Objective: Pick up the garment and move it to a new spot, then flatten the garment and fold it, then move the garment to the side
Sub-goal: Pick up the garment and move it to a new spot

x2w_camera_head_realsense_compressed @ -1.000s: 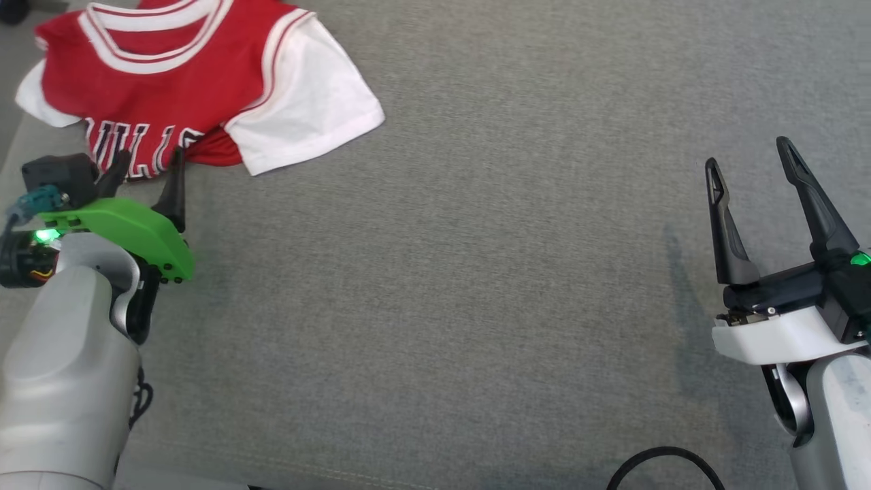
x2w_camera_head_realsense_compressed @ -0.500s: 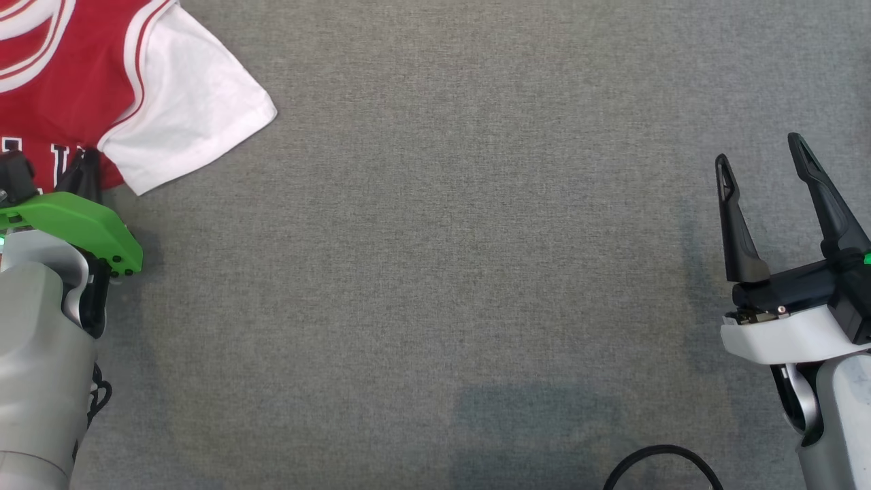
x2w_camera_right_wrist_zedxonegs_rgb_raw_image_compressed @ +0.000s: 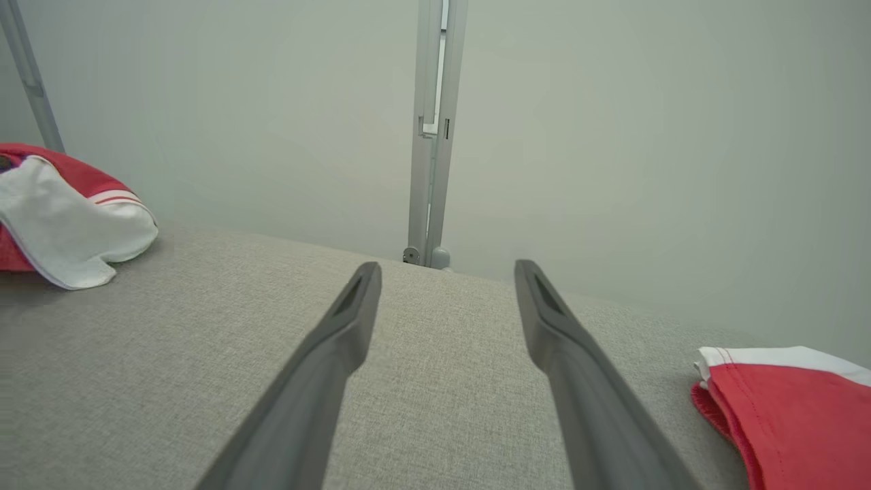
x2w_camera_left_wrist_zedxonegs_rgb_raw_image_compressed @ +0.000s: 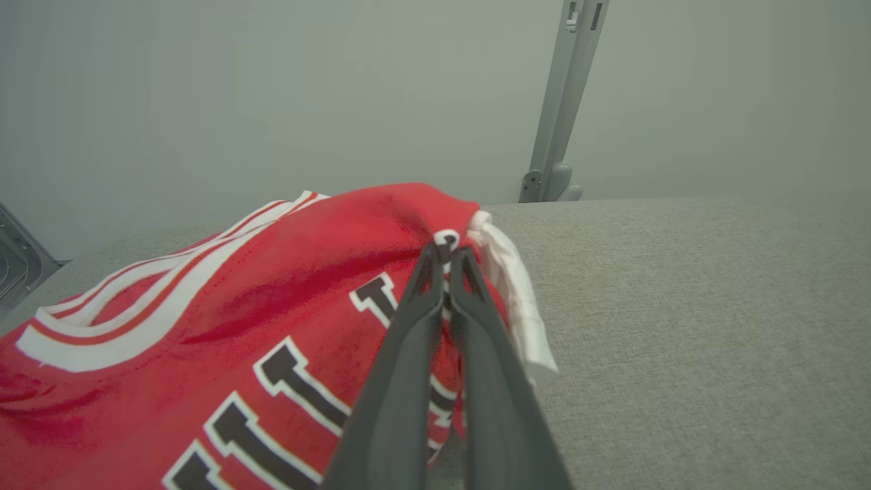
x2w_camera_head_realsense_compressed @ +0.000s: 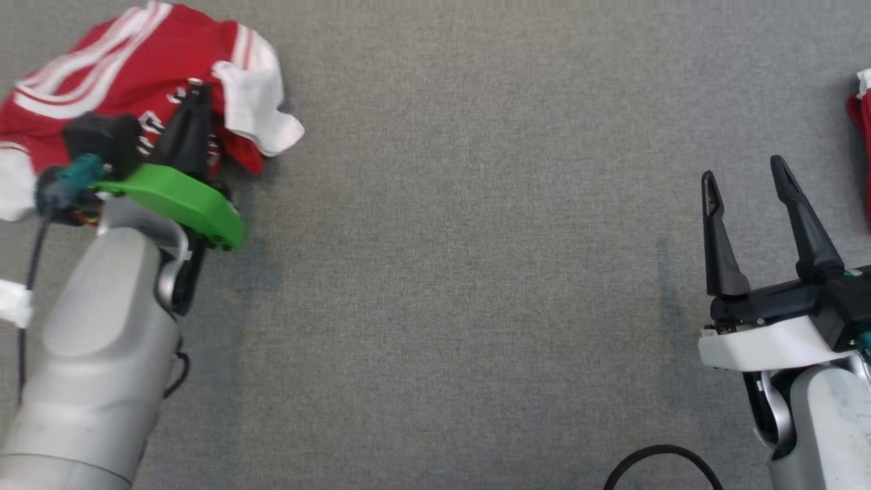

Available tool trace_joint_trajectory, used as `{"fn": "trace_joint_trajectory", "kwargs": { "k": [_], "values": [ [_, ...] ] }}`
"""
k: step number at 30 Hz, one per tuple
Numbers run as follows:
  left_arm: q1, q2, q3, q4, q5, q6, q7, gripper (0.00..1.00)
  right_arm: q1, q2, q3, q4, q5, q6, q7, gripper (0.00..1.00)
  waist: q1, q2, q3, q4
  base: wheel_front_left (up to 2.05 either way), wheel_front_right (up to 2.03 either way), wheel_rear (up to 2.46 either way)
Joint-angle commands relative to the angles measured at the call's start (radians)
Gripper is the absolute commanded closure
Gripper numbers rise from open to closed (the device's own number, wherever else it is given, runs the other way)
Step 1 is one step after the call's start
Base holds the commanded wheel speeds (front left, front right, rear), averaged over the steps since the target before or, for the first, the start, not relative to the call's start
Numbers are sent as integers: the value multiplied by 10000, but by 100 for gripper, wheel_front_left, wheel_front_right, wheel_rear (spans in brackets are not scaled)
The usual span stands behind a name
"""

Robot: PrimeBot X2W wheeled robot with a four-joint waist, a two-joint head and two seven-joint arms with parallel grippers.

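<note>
Your left pincer is clenched on a fold of the red-and-white fabric jersey over the grey cloth surface; your right pincer gapes wide, empty.

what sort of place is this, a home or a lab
Probably a robot test bench, not a home: a wide grey fabric-covered surface, a bare pale wall with a metal post behind it, and a red jersey to handle.
</note>
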Motion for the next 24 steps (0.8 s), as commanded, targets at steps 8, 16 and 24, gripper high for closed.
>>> {"fn": "trace_joint_trajectory", "kwargs": {
  "k": [8,16,24],
  "values": [
    [863,-632,-1898,-2738,-423,3,554,100,522,347,-195,186,240,-14,-27,0,0,114,-1835,-761,0,0,0],
    [1535,-1003,-3231,-4476,-528,18,1562,100,855,580,-516,105,285,-14,-27,0,0,114,-2090,-1719,0,0,0],
    [2381,-893,-4329,-3696,-343,56,2103,100,1047,736,-602,158,295,-14,-27,0,0,114,-1958,-2358,0,0,0]
  ]
}}
